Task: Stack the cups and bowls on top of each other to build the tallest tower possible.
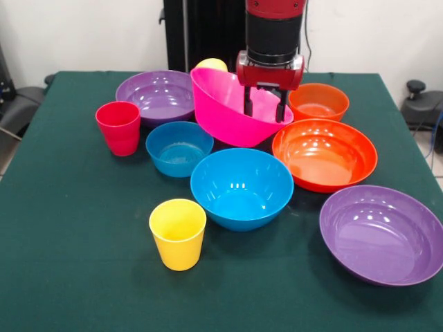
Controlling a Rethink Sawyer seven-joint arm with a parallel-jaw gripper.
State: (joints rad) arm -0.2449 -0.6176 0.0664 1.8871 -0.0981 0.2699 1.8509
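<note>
The big pink bowl (225,114) sits tilted at the table's far middle, its opening turned up and to the right. My gripper (265,111) hangs over it with its fingers (248,104) apart and reaching into the bowl; I cannot tell whether they touch it. A yellow cup (211,64) peeks out behind the pink bowl. Around it stand two purple bowls (156,95) (383,234), a small blue bowl (179,147), a large blue bowl (241,187), a small orange bowl (318,101), a large orange bowl (324,153), a red-pink cup (118,127) and a second yellow cup (178,233). Nothing is stacked.
Everything stands on a green table (69,277). The black pedestal (201,31) rises at the far edge. Dark equipment shows beyond the table's left side (17,104) and right side (422,104).
</note>
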